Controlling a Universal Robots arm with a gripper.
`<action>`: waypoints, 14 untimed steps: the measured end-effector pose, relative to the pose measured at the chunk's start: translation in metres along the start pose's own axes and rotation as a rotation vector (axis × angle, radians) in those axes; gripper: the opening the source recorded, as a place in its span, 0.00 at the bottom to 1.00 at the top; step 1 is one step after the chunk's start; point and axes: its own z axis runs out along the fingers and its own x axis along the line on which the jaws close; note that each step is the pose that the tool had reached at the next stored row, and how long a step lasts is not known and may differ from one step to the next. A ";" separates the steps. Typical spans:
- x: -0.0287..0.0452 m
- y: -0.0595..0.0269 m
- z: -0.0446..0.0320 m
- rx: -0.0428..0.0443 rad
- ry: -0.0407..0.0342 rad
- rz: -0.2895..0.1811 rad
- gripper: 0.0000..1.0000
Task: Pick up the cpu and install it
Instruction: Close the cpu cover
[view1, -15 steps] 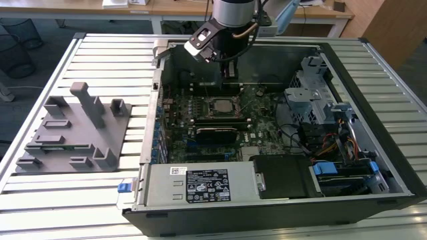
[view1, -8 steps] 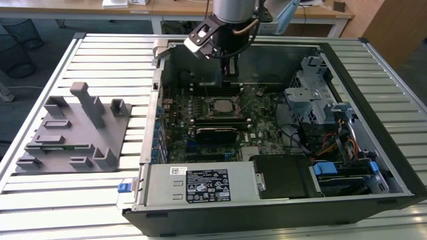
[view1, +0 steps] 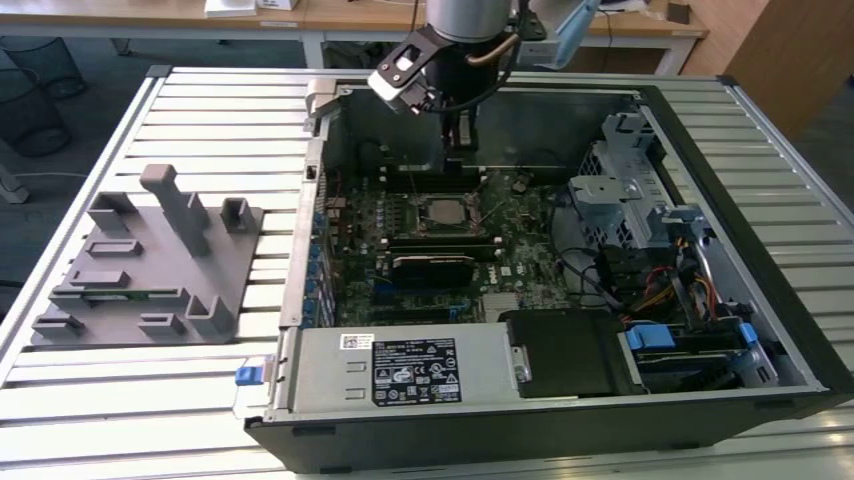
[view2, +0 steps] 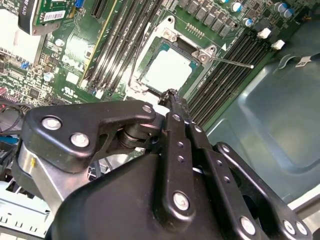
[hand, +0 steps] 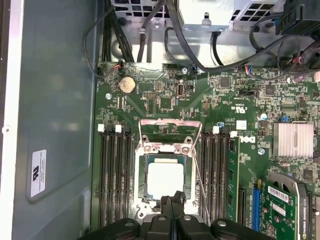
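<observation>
The cpu (view1: 441, 212) lies flat in its socket in the middle of the motherboard, silver top up, inside the open computer case (view1: 787, 300). Both wrist views show it seated in the socket frame, cpu (hand: 162, 180) and cpu (view2: 167, 70). The socket's metal load plate (hand: 170, 131) stands hinged open and the thin lever (view2: 232, 62) sticks out to the side. My gripper (view1: 458, 150) hangs well above the board at the far edge of the socket. Its black fingertips (hand: 179, 199) are pressed together, shut, with nothing between them, well above the cpu's rim; gripper (view2: 170, 95).
Memory slots (hand: 115, 175) flank the socket on both sides. A grey holder block (view1: 147, 260) sits on the slatted table at the exterior view's left. In the case are a power supply (view1: 400, 370), a drive cage (view1: 627, 190), cables (hand: 150, 35) and an expansion card (hand: 282, 200).
</observation>
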 end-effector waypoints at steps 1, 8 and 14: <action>0.0000 0.0010 -0.0001 0.0002 -0.0003 0.000 0.11; -0.0001 0.0173 0.0002 0.0009 -0.0003 0.000 0.11; -0.0002 0.0317 0.0004 0.0030 -0.0002 0.000 0.11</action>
